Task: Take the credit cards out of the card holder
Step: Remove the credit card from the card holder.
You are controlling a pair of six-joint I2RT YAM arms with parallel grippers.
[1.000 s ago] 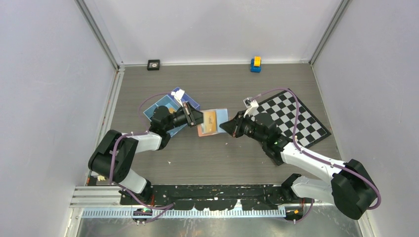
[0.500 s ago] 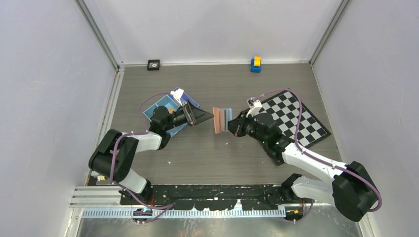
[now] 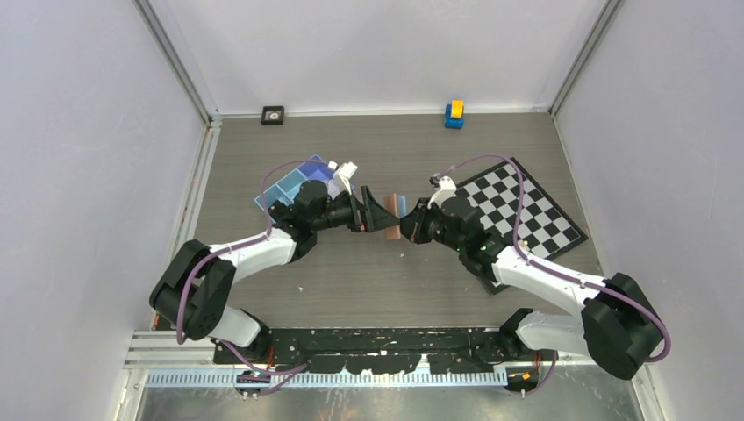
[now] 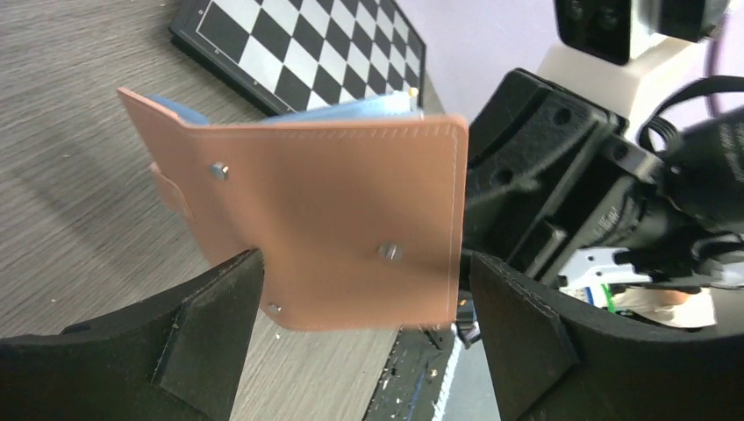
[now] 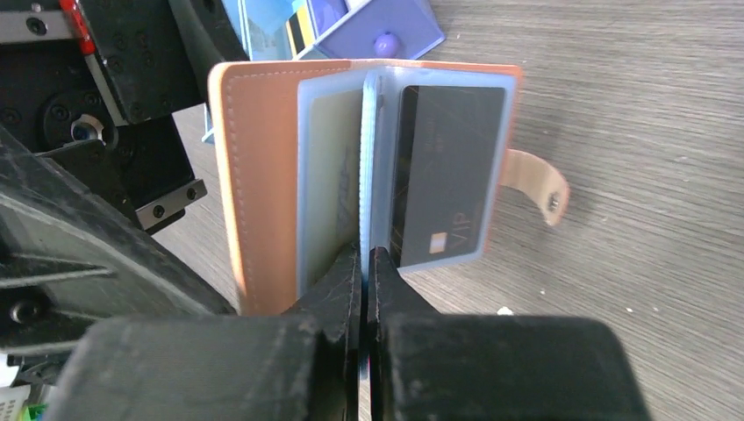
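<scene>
While the card holder point(image 5: 263, 175) is hanging open in mid-air over the middle of the table point(image 3: 395, 281), how would you go for the cards? Right now the right gripper point(image 5: 364, 263) has its fingers pressed together on the bottom edge of the holder's centre sleeve leaf, and that pinch looks like the only thing carrying it. — benchrat

Honestly I'd use the left gripper point(image 4: 364, 267). Its jaws are wide apart with the holder's leather back between them, and I can't tell if either one touches. Problem is it's on the wrong side: the dark grey card point(image 5: 439, 171) and the pale card point(image 5: 332, 184) sit in sleeves facing the right wrist. My guess is it has to close on the leather back where it is, and hold it while the right gripper lets go. Go slow, the holder could twist on that thin pinch. The blue tray point(image 3: 294, 189) is near the left arm for dropping them. — yam_fan
</scene>
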